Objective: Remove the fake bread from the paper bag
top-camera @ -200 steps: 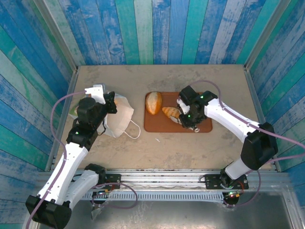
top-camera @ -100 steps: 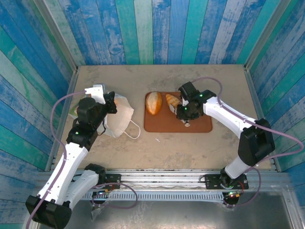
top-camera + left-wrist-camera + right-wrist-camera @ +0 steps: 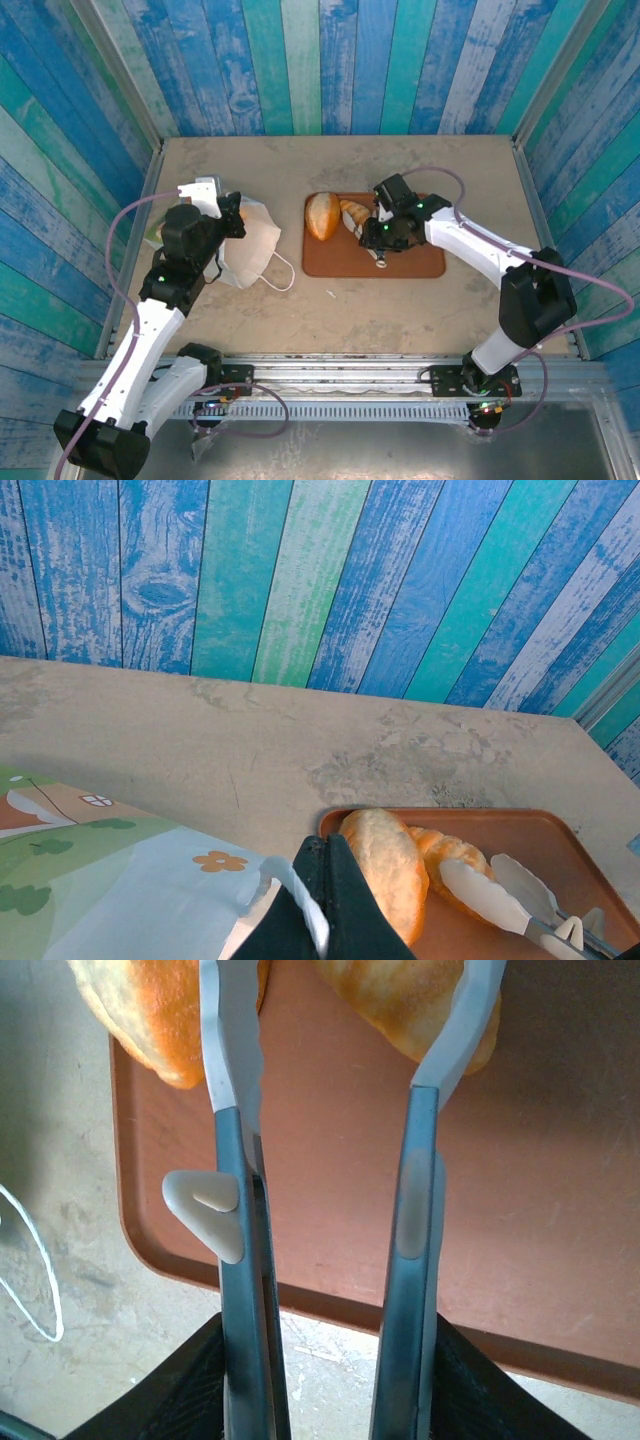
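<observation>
Blue and teal plank walls (image 3: 300, 60) are seen around a beige table (image 3: 400, 320); a white paper bag (image 3: 255, 240) with green printed pictures is laid on its side at the table's left, its cord handle (image 3: 280, 272) looped out toward the near edge; the bag's inside cannot be seen. A brown tray (image 3: 410, 265) is set to the right of the bag, apart from it; two pieces of fake bread are placed on the tray's far left end: a round roll (image 3: 322, 215) and, just beside it on the right, a second pastry (image 3: 352, 212). The left gripper (image 3: 237, 218) is held at the bag's far edge; in the left wrist view its jaws (image 3: 325, 895) are pressed together with a white strip of the bag pinched between them, and the roll (image 3: 385, 865), the pastry (image 3: 450, 852) and the tray (image 3: 560, 840) are seen beyond. The right gripper (image 3: 368, 226) is held low over the tray, pointed at the bread; in the right wrist view its jaws (image 3: 345, 1000) hold a pair of tongs, the tongs' arms spread with bare tray (image 3: 330, 1210) between them; one tip is laid over the roll (image 3: 150, 1010), the other over the pastry (image 3: 400, 1000); no bread is gripped.
</observation>
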You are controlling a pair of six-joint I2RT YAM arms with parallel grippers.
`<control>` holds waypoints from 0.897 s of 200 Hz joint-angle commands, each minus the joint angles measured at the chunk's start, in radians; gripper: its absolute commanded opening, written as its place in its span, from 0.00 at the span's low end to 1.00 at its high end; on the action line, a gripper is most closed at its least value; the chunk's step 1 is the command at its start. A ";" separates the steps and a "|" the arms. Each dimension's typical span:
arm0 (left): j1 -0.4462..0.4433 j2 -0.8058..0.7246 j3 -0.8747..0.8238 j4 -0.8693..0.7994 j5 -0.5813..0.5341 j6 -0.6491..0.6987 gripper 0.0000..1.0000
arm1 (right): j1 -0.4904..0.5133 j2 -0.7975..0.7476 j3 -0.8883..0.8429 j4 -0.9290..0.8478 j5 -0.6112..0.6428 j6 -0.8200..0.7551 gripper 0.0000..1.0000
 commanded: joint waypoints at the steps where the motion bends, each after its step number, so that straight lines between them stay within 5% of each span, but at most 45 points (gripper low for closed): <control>1: 0.004 -0.013 0.003 0.005 0.000 0.008 0.00 | 0.009 -0.034 -0.018 0.053 -0.056 0.013 0.45; 38: 0.003 -0.012 0.001 0.007 0.001 0.006 0.00 | 0.012 -0.076 -0.057 0.049 -0.045 0.015 0.36; 179: 0.007 -0.013 0.001 0.009 0.007 0.002 0.00 | 0.021 -0.126 -0.189 0.283 0.042 0.242 0.30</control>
